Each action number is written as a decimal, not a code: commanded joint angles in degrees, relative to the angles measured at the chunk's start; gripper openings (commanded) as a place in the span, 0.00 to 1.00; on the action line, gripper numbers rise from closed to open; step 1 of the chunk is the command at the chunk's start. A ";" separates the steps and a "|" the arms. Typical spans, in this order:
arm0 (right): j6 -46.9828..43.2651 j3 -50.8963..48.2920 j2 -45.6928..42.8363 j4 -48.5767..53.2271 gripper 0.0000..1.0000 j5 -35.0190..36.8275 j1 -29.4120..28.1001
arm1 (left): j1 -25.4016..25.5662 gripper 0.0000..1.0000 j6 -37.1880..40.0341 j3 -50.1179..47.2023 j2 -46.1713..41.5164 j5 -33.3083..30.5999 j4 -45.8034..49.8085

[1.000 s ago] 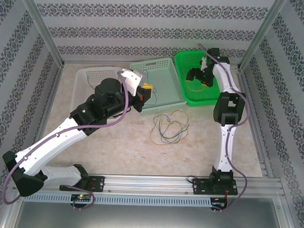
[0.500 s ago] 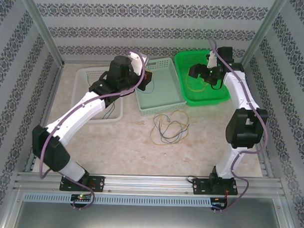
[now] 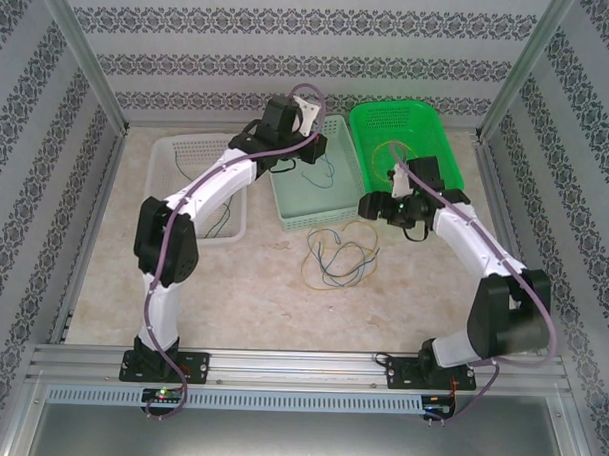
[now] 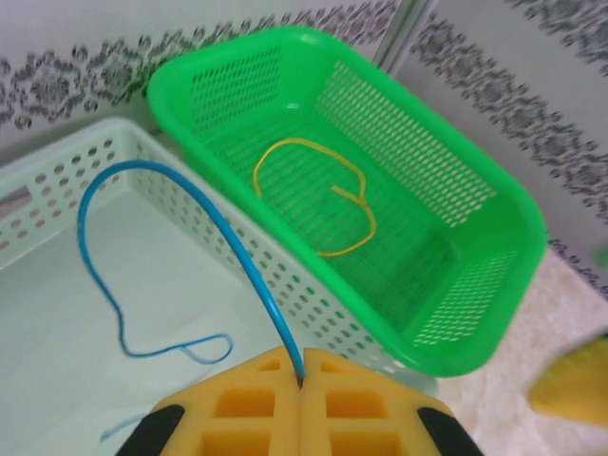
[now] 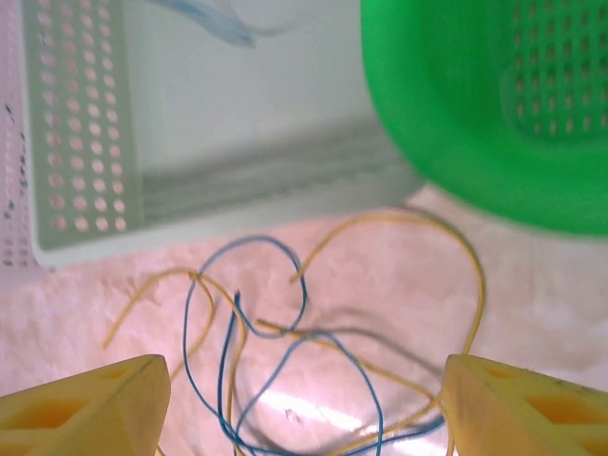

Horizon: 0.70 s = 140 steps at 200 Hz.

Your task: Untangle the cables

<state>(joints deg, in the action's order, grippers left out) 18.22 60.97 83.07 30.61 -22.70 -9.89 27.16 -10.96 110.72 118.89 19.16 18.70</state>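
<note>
Open room on beige tabletop point(image 3: 232, 286) near side of baskets; patterned walls close L & R. Loose tangle of thin blue, yellow & dark wires point(image 3: 338, 257) flat on table, just in front of pale mint perforated plastic basket point(image 3: 320, 204), loops sprawled approx. as wide as long. Right gripper point(image 5: 304, 385) spread wide above tangle, grasping nothing. Left gripper point(image 4: 299, 385) clenched on thin blue wire point(image 4: 204, 204), arcing up, then drooping into mint basket. Yellow wire loop point(image 4: 356, 204) in bright green plastic basket point(image 4: 475, 313) alongside.

Three perforated plastic baskets stand in a row at the far side of a pale marbled table point(image 3: 252, 296). A white basket point(image 3: 187, 144) is on the left, a mint basket point(image 3: 325, 217) sits at a slant in the middle, and a bright green basket point(image 3: 428, 127) is just beside it on the right. Walls point(image 3: 291, 47) papered with bands of dark floral pattern close in three sides, and a metal rail point(image 3: 300, 363) runs along the near edge.
</note>
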 commanded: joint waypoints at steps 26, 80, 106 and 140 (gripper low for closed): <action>5.12 -11.68 -6.56 -2.95 0.73 8.57 -2.15 | -0.96 0.27 -2.81 15.85 10.21 -2.26 17.16; 8.28 -15.02 -2.15 -7.22 0.65 6.90 -2.45 | -0.45 1.00 -4.54 5.51 3.35 -0.66 12.72; 8.71 -14.92 -0.34 -8.59 0.58 10.12 -2.55 | 0.42 1.00 -3.96 0.09 -1.61 -3.33 11.88; 8.24 -13.50 4.33 -8.90 0.51 11.69 -2.58 | 1.22 1.00 -3.81 -7.75 -7.91 -5.04 9.06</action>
<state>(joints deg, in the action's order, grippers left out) 26.26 46.61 84.07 22.81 -13.80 -12.16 27.38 -14.66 106.50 116.71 16.19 30.55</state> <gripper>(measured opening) 0.522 0.996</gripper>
